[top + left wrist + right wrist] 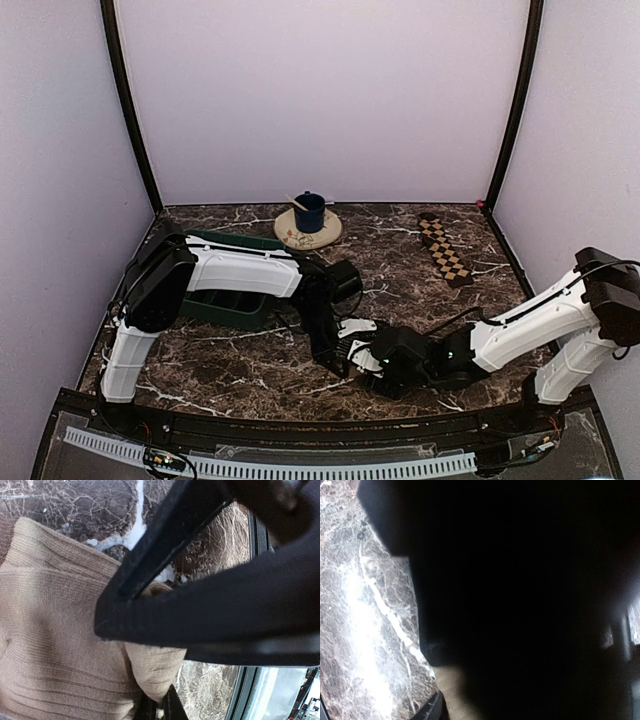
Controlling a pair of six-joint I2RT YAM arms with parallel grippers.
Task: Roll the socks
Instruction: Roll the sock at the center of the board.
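Observation:
The plain tan sock (55,645) fills the left of the left wrist view, bunched in folds on the marble. My left gripper (160,707) is shut on a fold of it at the bottom edge. A black part of the right gripper crosses just above that fold. In the top view both grippers meet low at the table's front middle, left gripper (348,366) beside right gripper (366,356), and they hide the tan sock. The right wrist view is mostly dark, with a strip of tan fabric (451,692) beside one finger (432,711). The checkered sock (444,249) lies flat at the back right.
A blue cup (309,212) with a stick in it stands on a round cream plate (322,236) at the back middle. A dark green tray (228,305) sits under the left arm. The enclosure's walls close in the table on three sides.

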